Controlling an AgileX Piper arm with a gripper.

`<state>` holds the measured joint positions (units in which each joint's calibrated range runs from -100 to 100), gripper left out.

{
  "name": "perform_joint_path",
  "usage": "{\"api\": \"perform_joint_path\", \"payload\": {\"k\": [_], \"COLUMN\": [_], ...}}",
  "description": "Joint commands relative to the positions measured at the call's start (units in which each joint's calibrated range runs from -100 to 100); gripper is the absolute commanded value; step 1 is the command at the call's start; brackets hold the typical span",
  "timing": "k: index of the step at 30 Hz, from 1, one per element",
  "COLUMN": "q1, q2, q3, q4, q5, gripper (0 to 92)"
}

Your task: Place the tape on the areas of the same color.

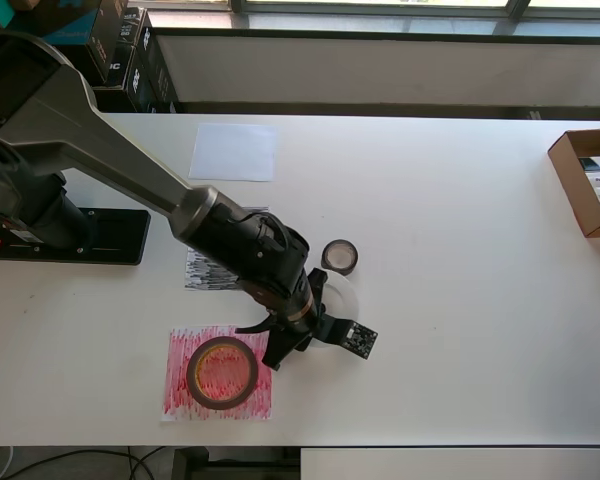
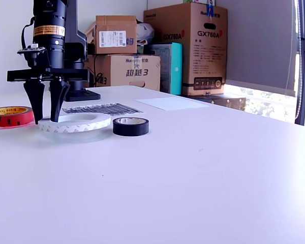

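Note:
The dark red tape roll (image 1: pixel 222 372) (image 2: pixel 10 116) lies flat on the red-scribbled sheet (image 1: pixel 180 400). The large white tape roll (image 2: pixel 76 122) (image 1: pixel 354 296) is held just off the table, half under my arm in the overhead view. My gripper (image 2: pixel 46 121) (image 1: pixel 305 322) points straight down at that roll's rim on the exterior view's left. Its fingers (image 2: pixel 36 101) stand a narrow gap apart astride the rim and hold it. The small black roll (image 1: pixel 339 256) (image 2: pixel 130 126) sits just beside the white one. The black-scribbled sheet (image 1: pixel 202 272) (image 2: pixel 99 108) is partly covered by the arm. The white sheet (image 1: pixel 234 152) (image 2: pixel 172 103) lies farther back.
An open cardboard box (image 1: pixel 584 180) holding small items sits at the overhead view's right table edge. The arm's base plate (image 1: pixel 100 236) is at the left. Stacked cartons (image 2: pixel 193 48) stand behind the table.

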<state>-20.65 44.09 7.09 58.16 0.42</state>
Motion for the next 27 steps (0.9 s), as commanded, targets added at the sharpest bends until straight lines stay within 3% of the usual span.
{"api": "perform_joint_path", "payload": {"k": [1, 9, 16, 27], "q1": [0.1, 7.6, 18.7, 33.7], "q2": [-1.7, -9.0, -11.5, -15.0], "q3": [-2.4, -2.2, -1.5, 10.0], "q4": [0.5, 0.5, 0.6, -0.2], "q5": [-0.8, -7.3, -6.6, -7.0], "gripper": [0.0, 0.0, 0.0, 0.0]}}
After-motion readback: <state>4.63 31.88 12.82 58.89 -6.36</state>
